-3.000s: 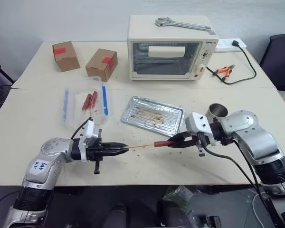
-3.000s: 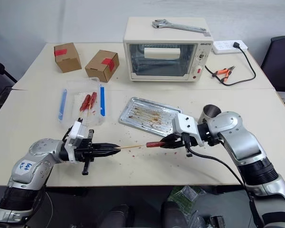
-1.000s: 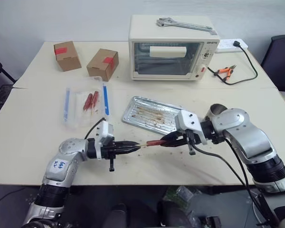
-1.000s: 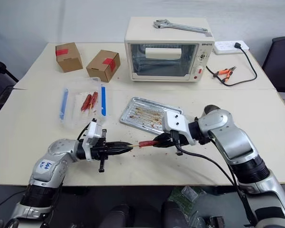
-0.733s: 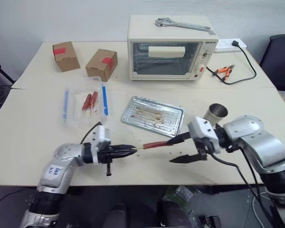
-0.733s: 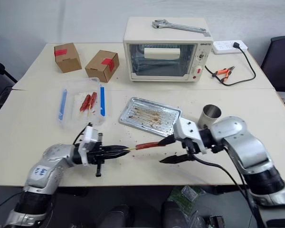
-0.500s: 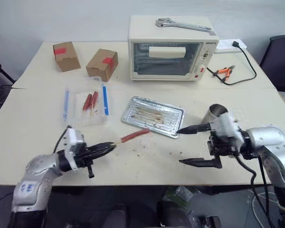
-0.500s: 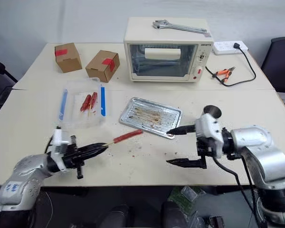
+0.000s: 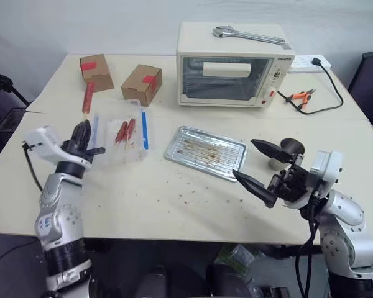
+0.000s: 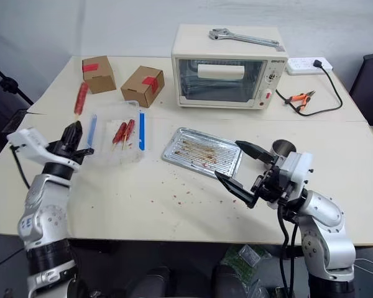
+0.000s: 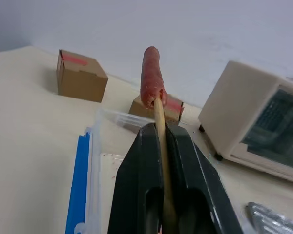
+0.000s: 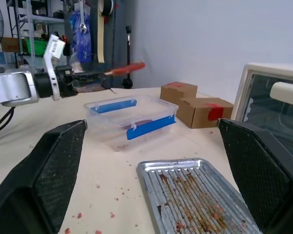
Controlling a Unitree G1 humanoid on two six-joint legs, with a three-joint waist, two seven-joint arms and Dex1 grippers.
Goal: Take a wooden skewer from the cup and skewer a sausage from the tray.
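Note:
My left gripper (image 9: 81,131) is shut on the wooden skewer (image 11: 159,127) and points up over the table's left side, beside the clear box. A red-brown sausage (image 9: 88,96) sits impaled on the skewer's top end, well above the table. My right gripper (image 9: 258,167) stands wide open and empty over the table, just right of the silver tray (image 9: 205,151). The tray holds only brown crumbs and grease. The cup (image 9: 293,146) stands behind the right gripper, partly hidden by it. In the right wrist view the raised sausage (image 12: 127,69) shows far off.
A clear plastic box with blue edges (image 9: 121,135) holds skewered sausages. A toaster oven (image 9: 234,67) with a wrench (image 9: 249,36) on top stands at the back. Two cardboard boxes (image 9: 141,83) sit at the back left, and pliers (image 9: 300,96) and a power strip at the back right. Crumbs dot the table.
The right gripper opened, let go of the sausage and drew back to the right. The left gripper swung left and tilted upward, carrying the skewer with the sausage on it.

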